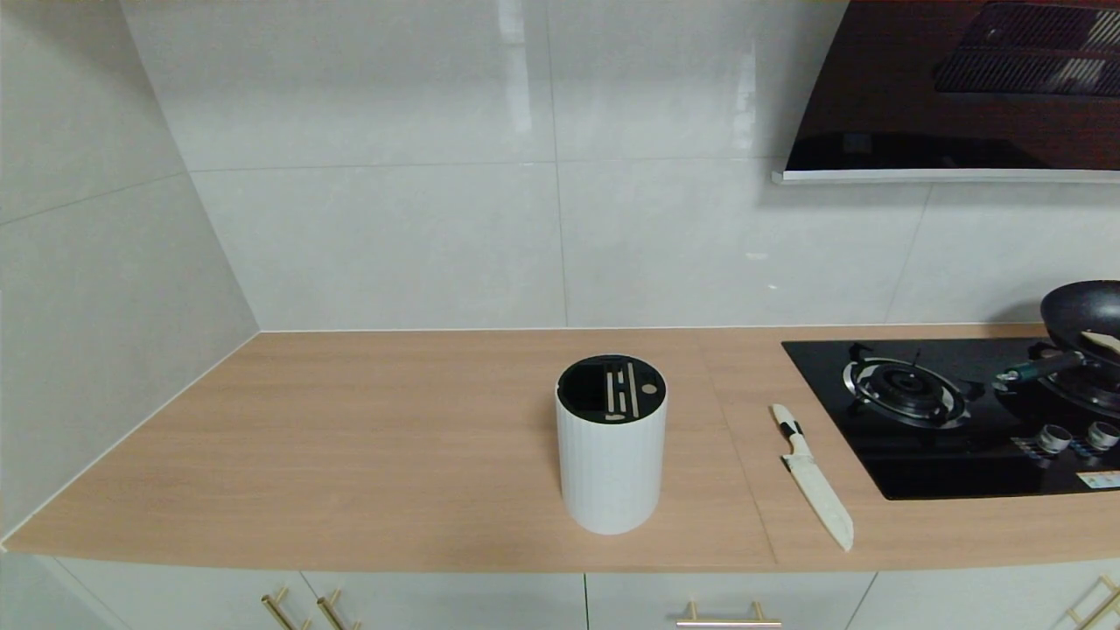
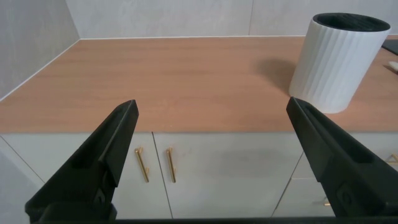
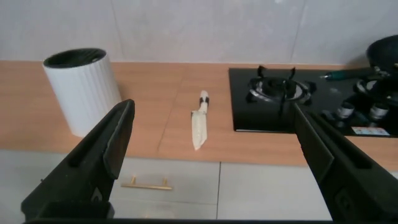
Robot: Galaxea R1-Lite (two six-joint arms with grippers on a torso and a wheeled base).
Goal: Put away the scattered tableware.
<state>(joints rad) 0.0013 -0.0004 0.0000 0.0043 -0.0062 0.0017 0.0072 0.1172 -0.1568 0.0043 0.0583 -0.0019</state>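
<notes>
Knife near front edge of countertop

overhead head view, low wrist views, shared holder

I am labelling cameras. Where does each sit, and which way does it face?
Head view: on the head, looking down at countertop, knife block, knife, stove.
Left wrist view: on that wrist, faces the knife block past the open left tool.
Right wrist view: on that wrist, faces the knife past the open right tool.
Shared: knife block.
</notes>
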